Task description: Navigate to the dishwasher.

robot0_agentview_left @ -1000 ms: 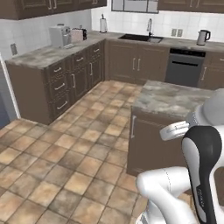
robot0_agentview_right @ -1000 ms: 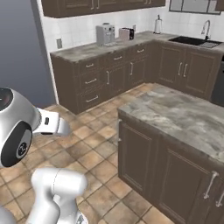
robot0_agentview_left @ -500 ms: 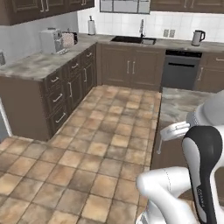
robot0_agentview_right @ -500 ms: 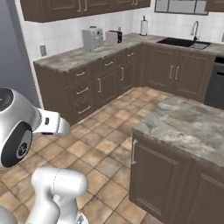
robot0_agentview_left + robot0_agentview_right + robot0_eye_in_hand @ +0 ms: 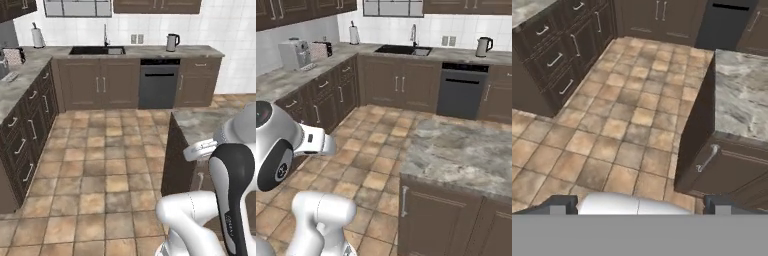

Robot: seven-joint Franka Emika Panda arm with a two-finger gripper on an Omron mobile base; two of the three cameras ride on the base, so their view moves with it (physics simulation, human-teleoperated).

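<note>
Facing dishwasher [image 5: 159, 84] across floor | front toward camera, handle bar horizontal | tool [image 5: 639, 204] spread

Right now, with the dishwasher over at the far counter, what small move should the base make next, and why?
Probably drive forward across the tile floor toward the dishwasher. It sits far off against the back wall, right of the sink, and the island stands to the right of that path.
</note>
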